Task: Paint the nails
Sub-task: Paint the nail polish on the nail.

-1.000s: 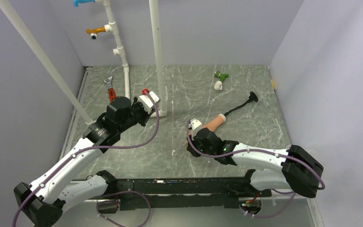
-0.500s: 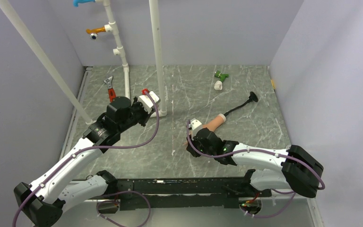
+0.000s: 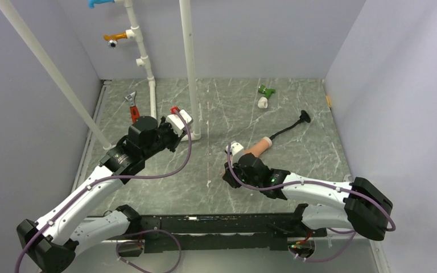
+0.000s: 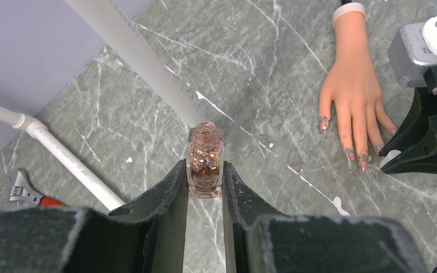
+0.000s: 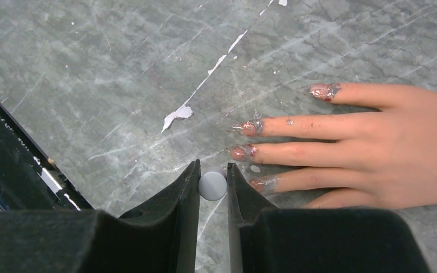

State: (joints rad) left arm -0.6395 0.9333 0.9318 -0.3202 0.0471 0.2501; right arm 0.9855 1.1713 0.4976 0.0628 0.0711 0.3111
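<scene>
The left fingers (image 4: 173, 187) clamp the open polish bottle (image 4: 205, 162) upright for dipping. The right fingers (image 5: 185, 193) pinch the white brush cap (image 5: 212, 185) just beside the nails (image 5: 240, 152) of the mannequin hand (image 5: 398, 148), which lies flat at the right of the right wrist view.

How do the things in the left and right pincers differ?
The left pincer clamps a glitter bottle, uncapped, well away from the mannequin hand. The right pincer clamps a small white round piece, close beside the smeared nails. Both sit centred between the jaws.
</scene>
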